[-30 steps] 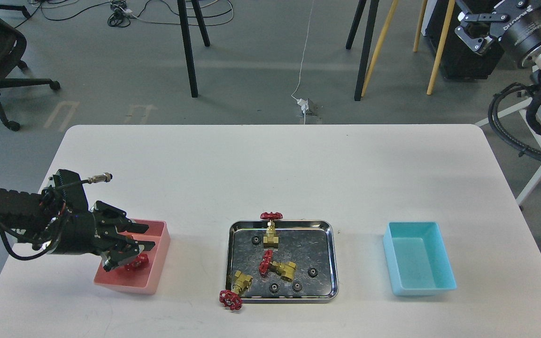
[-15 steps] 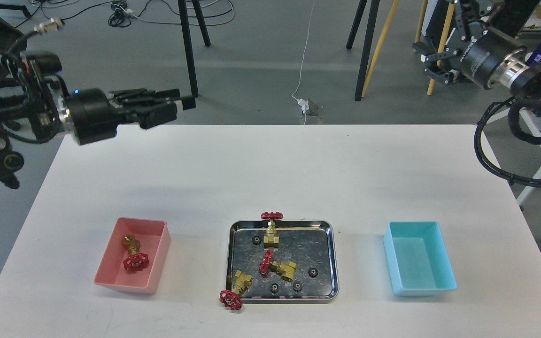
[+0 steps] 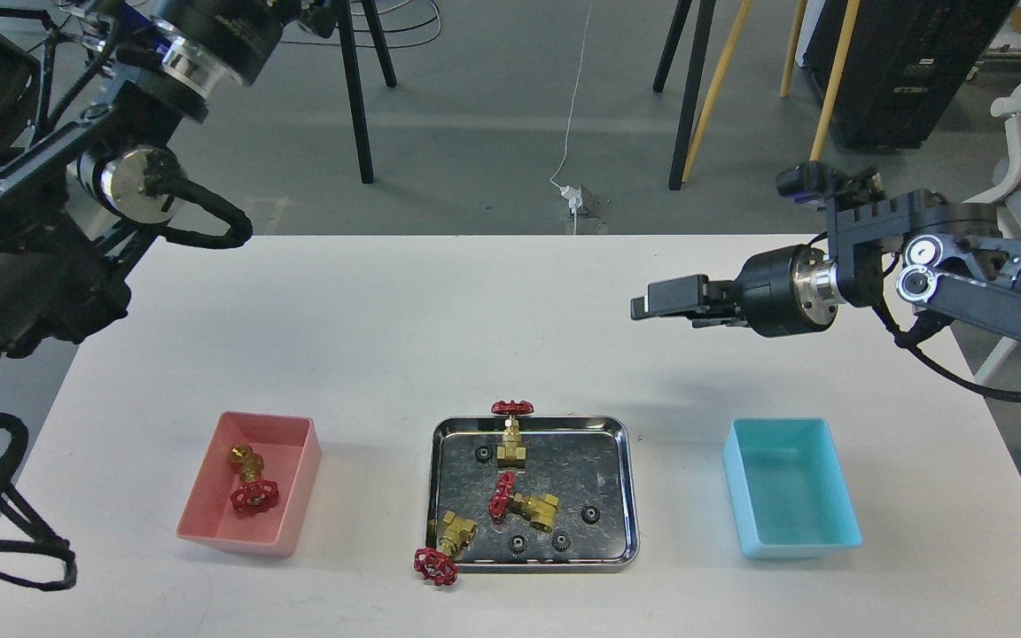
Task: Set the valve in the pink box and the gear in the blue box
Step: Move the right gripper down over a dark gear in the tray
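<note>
One valve (image 3: 252, 483) lies inside the pink box (image 3: 298, 483) at the left. Three more valves sit at the steel tray (image 3: 631, 478): one at its back rim (image 3: 511, 431), one in the middle (image 3: 524, 505), and one hanging over the front left corner (image 3: 442, 548). Several black gears lie in the tray, such as one at the back left (image 3: 482, 454) and one at the right (image 3: 591, 512). The blue box (image 3: 790, 487) at the right holds nothing. My right gripper (image 3: 652, 301) hovers above the table behind the tray's right side, pointing left and seen side-on. My left arm is raised at the top left, its fingers cut off by the frame's edge.
The white table (image 3: 510, 328) ends close in front of the tray and boxes. Chair and stool legs (image 3: 355, 89) and cables stand on the floor beyond the far edge. My left arm's links (image 3: 32, 221) hang over the table's left side.
My left arm let go of a valve in the pink box, then rose up and away to the top left. My right arm came down and left, over the table.
</note>
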